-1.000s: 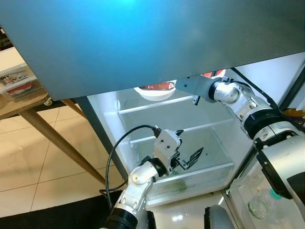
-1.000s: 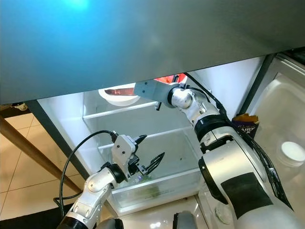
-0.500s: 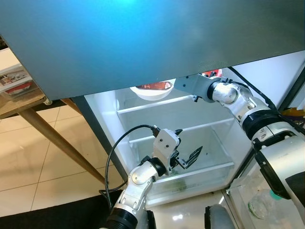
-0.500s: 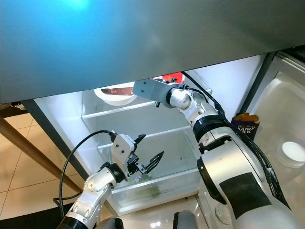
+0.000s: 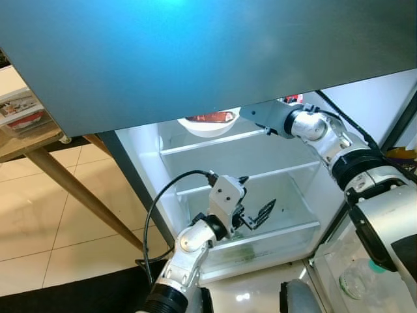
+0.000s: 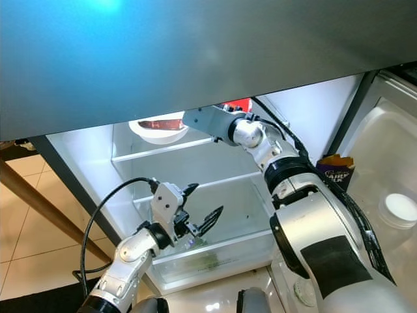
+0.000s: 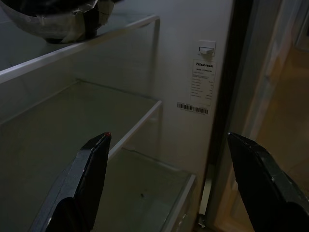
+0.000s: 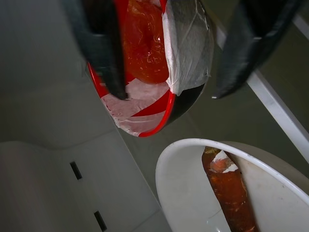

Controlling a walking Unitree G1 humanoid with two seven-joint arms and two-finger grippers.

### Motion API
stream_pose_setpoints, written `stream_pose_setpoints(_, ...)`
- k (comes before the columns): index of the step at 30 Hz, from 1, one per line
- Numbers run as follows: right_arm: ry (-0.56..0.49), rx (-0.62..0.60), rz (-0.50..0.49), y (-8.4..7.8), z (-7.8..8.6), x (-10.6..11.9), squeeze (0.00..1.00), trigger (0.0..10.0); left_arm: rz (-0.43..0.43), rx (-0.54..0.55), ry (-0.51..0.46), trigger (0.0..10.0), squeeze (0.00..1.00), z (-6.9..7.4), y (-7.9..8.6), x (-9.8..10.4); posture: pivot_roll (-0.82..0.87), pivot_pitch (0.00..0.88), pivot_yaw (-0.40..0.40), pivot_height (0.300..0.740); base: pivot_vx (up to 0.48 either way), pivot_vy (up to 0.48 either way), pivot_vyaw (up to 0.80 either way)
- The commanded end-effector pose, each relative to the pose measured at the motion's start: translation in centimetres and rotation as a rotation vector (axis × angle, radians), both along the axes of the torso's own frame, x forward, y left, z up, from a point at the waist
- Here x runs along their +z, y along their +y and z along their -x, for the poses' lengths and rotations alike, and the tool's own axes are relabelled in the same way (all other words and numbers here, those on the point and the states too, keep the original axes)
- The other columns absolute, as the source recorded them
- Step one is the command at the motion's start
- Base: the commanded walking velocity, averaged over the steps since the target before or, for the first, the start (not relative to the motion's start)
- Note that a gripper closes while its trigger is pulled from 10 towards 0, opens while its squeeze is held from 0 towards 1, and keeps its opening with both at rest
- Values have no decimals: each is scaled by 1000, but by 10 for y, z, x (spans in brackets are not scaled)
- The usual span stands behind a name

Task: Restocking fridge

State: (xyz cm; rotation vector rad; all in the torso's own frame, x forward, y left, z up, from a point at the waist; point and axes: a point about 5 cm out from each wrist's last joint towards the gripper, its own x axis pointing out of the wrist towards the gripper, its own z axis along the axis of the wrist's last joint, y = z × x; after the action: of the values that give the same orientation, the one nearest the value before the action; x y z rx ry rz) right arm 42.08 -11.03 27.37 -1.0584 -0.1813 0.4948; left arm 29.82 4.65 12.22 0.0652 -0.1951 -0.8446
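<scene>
Right wrist view: right gripper [image 8: 176, 53], fingers [image 8: 99, 46] spread wide, straddling a red bowl [image 8: 159, 63] covered in plastic wrap; grip contact cannot be told. Bowl on the fridge's top shelf [image 5: 208, 142], its rim tilted toward the camera. Just beside it: white bowl [image 8: 212, 193] holding a reddish-brown strip, long axis along the bowl wall. Left gripper [image 5: 251, 210], fingers wide apart, holding nothing, before the lower shelf [image 5: 260, 175] above the clear drawer [image 5: 260, 251]. Wooden table [image 5: 39, 153] to the fridge's left.

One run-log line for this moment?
right hand: top shelf, open around red bowl | white bowl: beside | left hand: open, lower shelf
</scene>
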Motion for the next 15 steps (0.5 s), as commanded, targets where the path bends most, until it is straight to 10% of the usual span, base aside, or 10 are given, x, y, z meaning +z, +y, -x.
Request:
stream_pose_setpoints(1,-11,12,13,4,0,4,655,10000,-6,7,-3,10000,0,0,3,0,-72,169,49,621,0,0,0)
stream_pose_setpoints(2,-15,17,11,4,0,4,0,10000,-6,7,-3,10000,0,0,3,0,-73,168,49,621,0,0,0)
stream_pose_setpoints(15,61,89,-73,-7,4,5,0,10000,-12,12,-3,10000,0,2,8,-1,-73,160,48,621,0,0,0)
